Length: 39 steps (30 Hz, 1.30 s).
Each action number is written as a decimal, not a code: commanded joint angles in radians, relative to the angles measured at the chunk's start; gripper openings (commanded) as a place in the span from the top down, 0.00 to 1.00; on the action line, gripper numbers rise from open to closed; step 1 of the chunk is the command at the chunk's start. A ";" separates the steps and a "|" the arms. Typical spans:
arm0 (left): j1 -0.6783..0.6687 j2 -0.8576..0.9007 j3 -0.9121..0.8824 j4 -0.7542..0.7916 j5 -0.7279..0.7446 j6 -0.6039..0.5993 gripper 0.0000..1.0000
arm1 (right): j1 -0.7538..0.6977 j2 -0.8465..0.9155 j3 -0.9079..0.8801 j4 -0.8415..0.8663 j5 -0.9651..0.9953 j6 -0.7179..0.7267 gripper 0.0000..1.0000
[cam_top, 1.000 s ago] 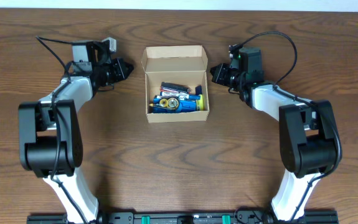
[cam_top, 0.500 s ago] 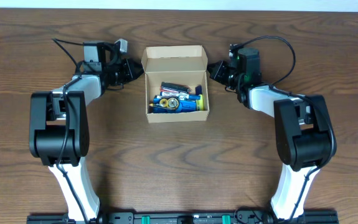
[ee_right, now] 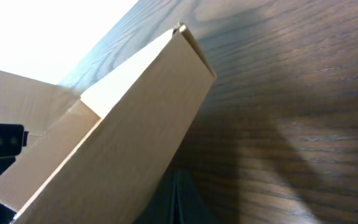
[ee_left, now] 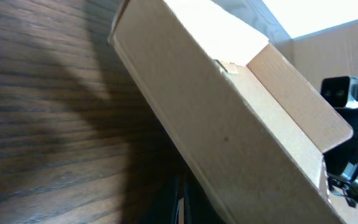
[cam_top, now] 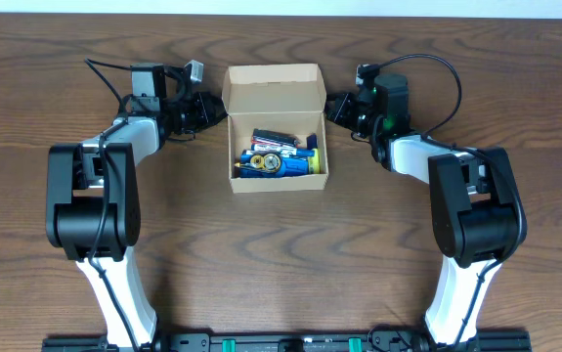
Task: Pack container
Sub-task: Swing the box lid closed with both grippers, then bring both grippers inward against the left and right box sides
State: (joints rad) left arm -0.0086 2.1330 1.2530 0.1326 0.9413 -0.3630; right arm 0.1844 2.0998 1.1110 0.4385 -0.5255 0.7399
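The container (cam_top: 279, 180) is a small tan cardboard box on the table's middle. Its lid flap (cam_top: 273, 88) stands open at the back. Inside lie a blue packet (cam_top: 279, 163) and several small dark items. My left gripper (cam_top: 218, 110) is shut, its tip against the lid's left side flap. My right gripper (cam_top: 331, 106) is shut, its tip against the lid's right side flap. In the left wrist view the cardboard (ee_left: 228, 124) fills only part of the frame above the closed fingers (ee_left: 180, 205). The right wrist view shows the same cardboard (ee_right: 122, 143) over its closed fingers (ee_right: 174, 199).
Dark wooden table (cam_top: 281, 254) all around the box. Both arms reach in from the front corners, with black cables (cam_top: 447, 78) looping behind the wrists. A pale wall edge runs along the far side of the table.
Both grippers have moved inward to the lid's side flaps, the left one farther. The lid flap now looks a little taller and more upright.
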 commanded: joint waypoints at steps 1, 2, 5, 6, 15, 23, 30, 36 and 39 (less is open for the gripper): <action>0.001 0.006 0.026 0.004 0.063 0.019 0.94 | 0.008 0.014 -0.002 0.004 -0.037 0.007 0.99; 0.001 0.006 0.029 0.006 0.082 0.025 0.94 | 0.008 0.014 -0.002 0.008 -0.043 0.006 0.99; 0.003 0.004 0.039 0.008 0.108 0.026 0.94 | 0.002 0.014 -0.002 0.051 -0.089 -0.007 0.99; 0.003 0.001 0.042 0.008 0.114 0.026 0.95 | -0.002 0.014 -0.002 0.071 -0.110 -0.013 0.99; 0.009 -0.030 0.046 0.112 0.220 0.026 0.94 | -0.024 0.013 -0.002 0.175 -0.270 -0.038 0.99; 0.009 -0.099 0.046 0.112 0.219 0.037 0.94 | -0.031 -0.018 -0.002 0.262 -0.354 -0.039 0.99; 0.009 -0.158 0.046 0.112 0.208 0.046 0.94 | -0.047 -0.064 -0.002 0.266 -0.354 -0.043 0.99; 0.009 -0.186 0.046 0.103 0.217 0.045 0.94 | -0.047 -0.108 -0.002 0.265 -0.378 -0.062 0.99; 0.009 -0.190 0.046 0.089 0.252 0.045 0.94 | -0.046 -0.129 -0.002 0.261 -0.416 -0.065 0.99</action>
State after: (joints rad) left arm 0.0017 1.9652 1.2724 0.2314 1.1465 -0.3389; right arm 0.1471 2.0148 1.1099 0.6998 -0.8902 0.7029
